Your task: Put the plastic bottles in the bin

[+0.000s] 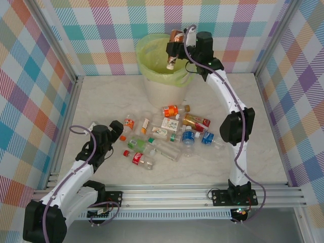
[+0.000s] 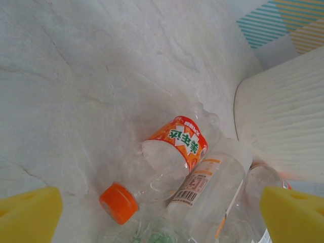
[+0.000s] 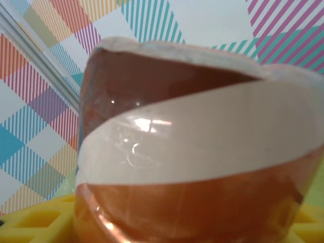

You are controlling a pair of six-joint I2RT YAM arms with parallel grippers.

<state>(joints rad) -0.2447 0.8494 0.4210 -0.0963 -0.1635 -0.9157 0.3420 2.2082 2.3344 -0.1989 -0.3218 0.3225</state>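
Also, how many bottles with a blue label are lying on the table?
2. The first blue-label bottle lies right of the middle of the heap; the second blue-label bottle lies just right of it. A label turned down may be hidden.

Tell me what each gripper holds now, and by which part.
The right gripper holds a brown-and-white labelled bottle by its labelled middle, over the bin. The left gripper is open over an orange-capped bottle, holding nothing.

Brown-and-white bottle (image 3: 192, 152), yellow-green-lined bin (image 1: 158, 89)
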